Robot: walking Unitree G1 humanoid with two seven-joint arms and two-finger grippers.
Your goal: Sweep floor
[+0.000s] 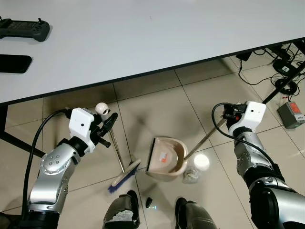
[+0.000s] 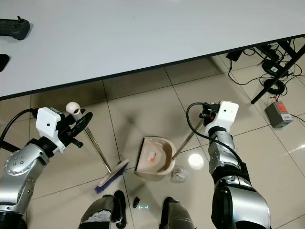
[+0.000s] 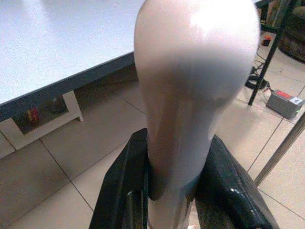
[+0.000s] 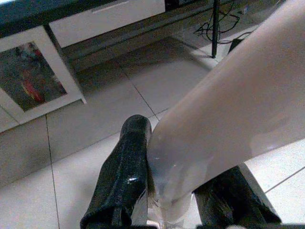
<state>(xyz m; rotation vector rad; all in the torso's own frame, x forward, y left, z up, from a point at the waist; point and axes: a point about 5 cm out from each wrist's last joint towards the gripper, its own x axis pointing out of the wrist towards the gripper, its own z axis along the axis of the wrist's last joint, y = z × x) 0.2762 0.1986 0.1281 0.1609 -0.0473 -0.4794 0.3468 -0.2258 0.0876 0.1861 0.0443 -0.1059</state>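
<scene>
So the robot's standing on beige floor tiles (image 1: 157, 107) right at the edge of a big white table (image 1: 143, 38), whose dark rim runs diagonally across the top of the head views, so the open floor is the strip between that edge and the robot's feet (image 1: 123, 210). Off to the robot's right there's a tangle of black cables (image 1: 281, 71) and a small grey box (image 1: 291, 114) by a table leg, well apart from the sweeping spot. On the table's far left sit a black controller (image 1: 24, 29) and a dark phone-like slab (image 1: 14, 63). The left gripper (image 1: 106, 125) is clamped around the pale knob end of the broom (image 1: 123, 175); in the left wrist view the black fingers (image 3: 224, 181) press both sides of the handle. The metal shaft slants down to the blue-bristled head, which rests on the tiles just left of the dustpan (image 1: 165, 159). The right gripper (image 1: 228, 116) is closed around the top of the dustpan's long handle, fingers (image 4: 125, 171) hugging it in the right wrist view. The beige pan sits on the floor between the arms, open side facing the broom head. Just beside the pan's right edge lies a crumpled bit of clear trash (image 1: 190, 175), next to a bright light glare on the tile. A tiny dark scrap (image 1: 149, 202) sits between the feet.
</scene>
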